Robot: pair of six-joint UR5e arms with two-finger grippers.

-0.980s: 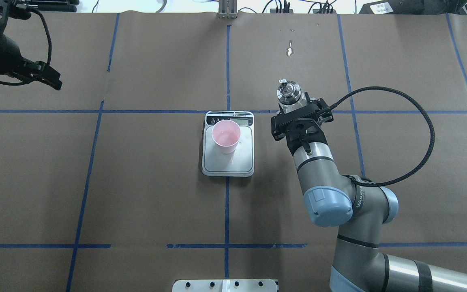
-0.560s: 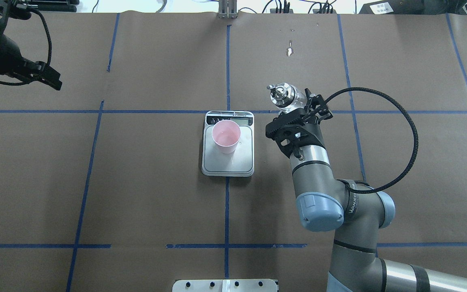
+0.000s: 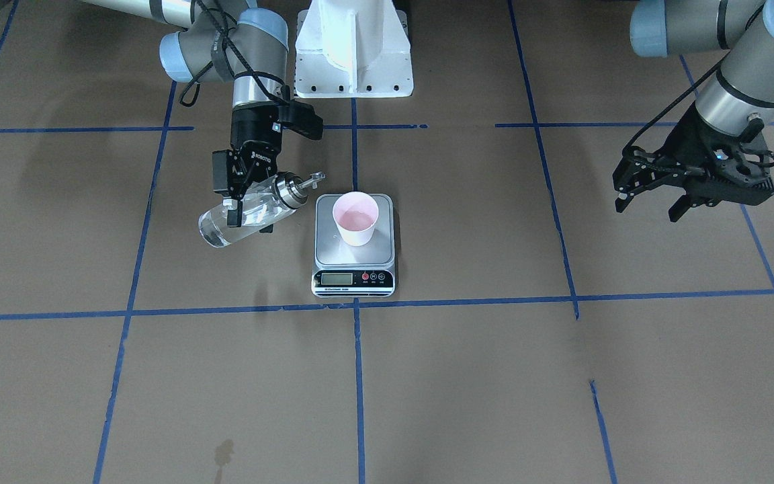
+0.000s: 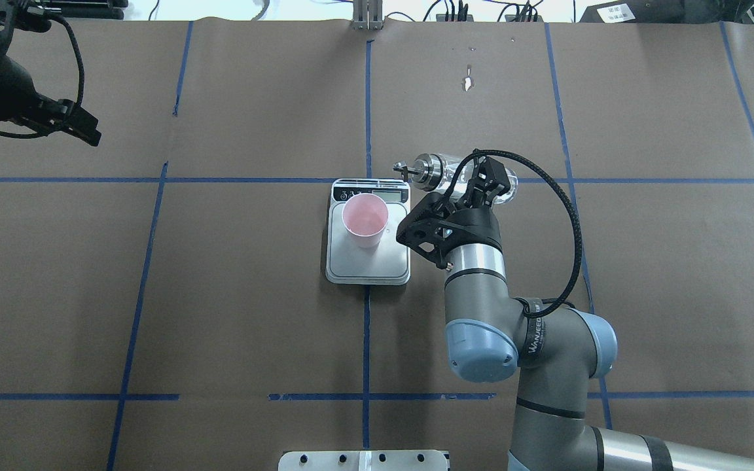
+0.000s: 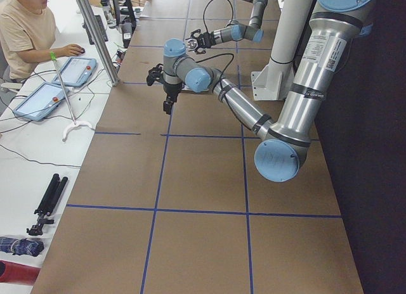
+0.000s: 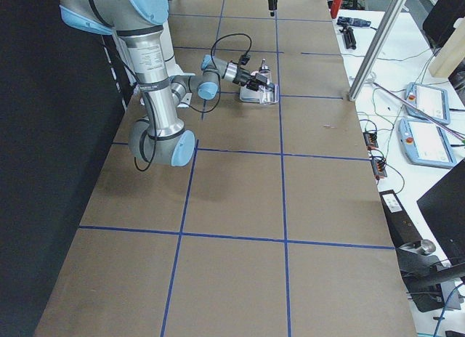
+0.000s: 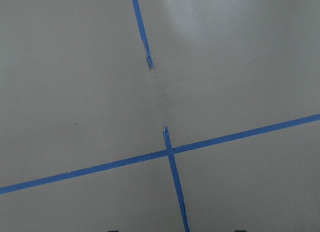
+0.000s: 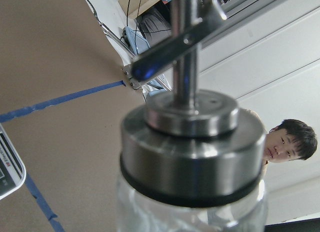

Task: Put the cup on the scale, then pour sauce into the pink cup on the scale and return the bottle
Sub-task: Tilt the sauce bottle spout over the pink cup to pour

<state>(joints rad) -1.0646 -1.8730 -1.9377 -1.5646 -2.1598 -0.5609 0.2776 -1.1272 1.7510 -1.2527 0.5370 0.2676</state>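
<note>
The pink cup [image 3: 356, 218] stands upright on the scale [image 3: 353, 274], nearer the display in the overhead view [image 4: 364, 219]. My right gripper [image 3: 247, 214] is shut on the glass bottle [image 3: 226, 228] and holds it at a slant above the table, beside the scale [image 4: 368, 265]. Its metal collar [image 4: 426, 169] and spout [image 3: 313, 179] point toward the cup but stop short of the rim. Clear sauce lies in the bottle; I see no stream. The collar [image 8: 192, 162] fills the right wrist view. My left gripper [image 3: 649, 202] is open and empty, far off to the side [image 4: 79, 127].
The table is covered in brown paper with blue tape lines [image 4: 366, 98]. The white robot base [image 3: 353, 47] stands at the table's robot side. An operator [image 5: 25, 28] sits at a side bench with tablets [image 5: 79, 71].
My right gripper has moved left toward the scale and tipped the bottle from near upright to a slant, spout toward the cup. The left arm, cup and scale have not moved.
</note>
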